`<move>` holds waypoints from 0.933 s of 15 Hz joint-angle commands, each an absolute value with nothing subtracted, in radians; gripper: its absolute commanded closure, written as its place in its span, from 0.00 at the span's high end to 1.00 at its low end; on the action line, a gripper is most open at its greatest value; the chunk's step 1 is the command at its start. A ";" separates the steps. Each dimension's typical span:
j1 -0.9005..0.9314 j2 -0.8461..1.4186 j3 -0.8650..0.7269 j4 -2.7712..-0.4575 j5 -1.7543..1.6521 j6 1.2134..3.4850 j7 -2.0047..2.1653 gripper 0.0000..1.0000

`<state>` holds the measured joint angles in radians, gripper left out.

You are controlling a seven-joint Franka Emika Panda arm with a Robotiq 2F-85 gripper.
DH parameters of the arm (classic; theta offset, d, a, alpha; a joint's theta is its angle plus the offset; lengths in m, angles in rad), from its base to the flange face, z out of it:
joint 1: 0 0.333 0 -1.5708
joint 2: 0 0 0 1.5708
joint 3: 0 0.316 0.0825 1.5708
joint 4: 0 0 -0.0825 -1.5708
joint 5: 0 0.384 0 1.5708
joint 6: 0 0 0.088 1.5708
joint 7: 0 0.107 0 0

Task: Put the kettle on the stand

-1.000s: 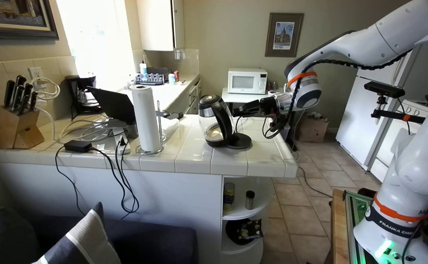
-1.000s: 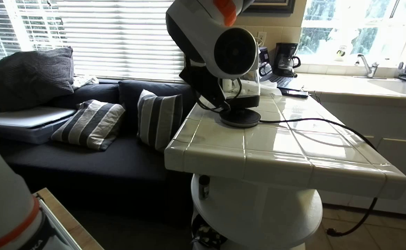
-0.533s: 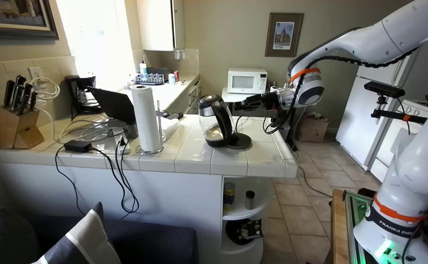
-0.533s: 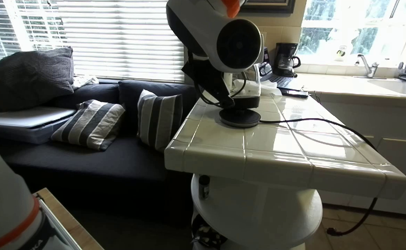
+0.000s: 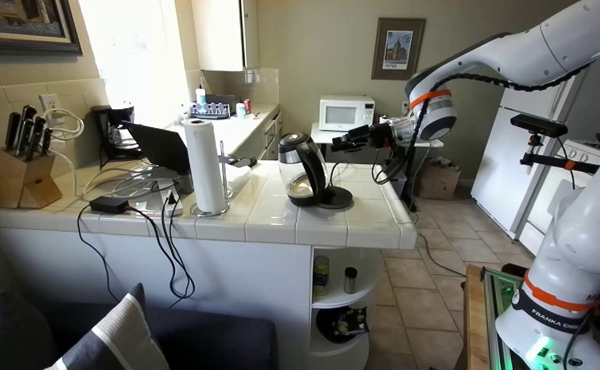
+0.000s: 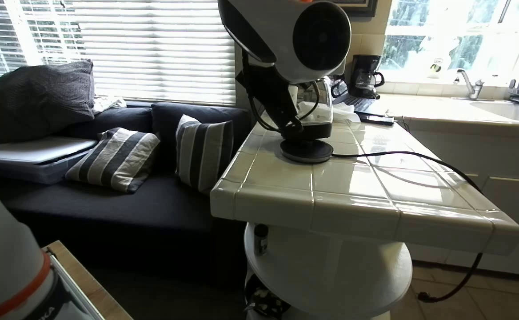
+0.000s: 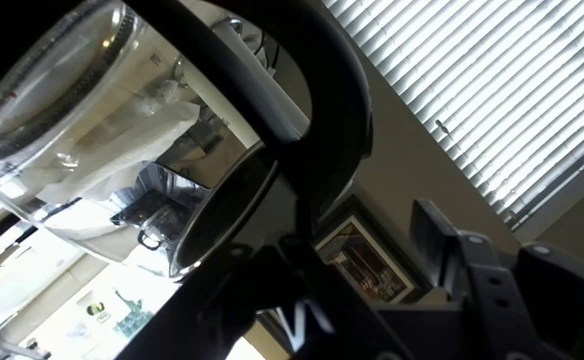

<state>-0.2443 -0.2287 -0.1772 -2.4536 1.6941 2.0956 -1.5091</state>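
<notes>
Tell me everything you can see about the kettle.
The kettle has a clear, glassy body, silvery collar, black lid and handle, and dark bottom band. It stands upright on the tiled counter beside the stand, not on it; whether they touch, I can't tell. Its handle faces the open jaws, a gap between them.

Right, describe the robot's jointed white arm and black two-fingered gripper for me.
The rounded, jointed white arm has orange rings, a black ribbed cable along its links and a black base band lettered FRANKA. A silver cylindrical coupling leads to the black two-fingered gripper, its fingers blocky and angular.
</notes>
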 commanded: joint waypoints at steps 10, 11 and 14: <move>-0.216 -0.297 -0.146 -2.389 1.361 2.308 -1.137 1.00; -0.207 -0.296 -0.138 -2.387 1.361 2.326 -1.112 1.00; -0.199 -0.295 -0.130 -2.386 1.361 2.337 -1.091 1.00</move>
<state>-0.2174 -0.2942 -0.1134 -2.3873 1.3666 2.3330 -1.0942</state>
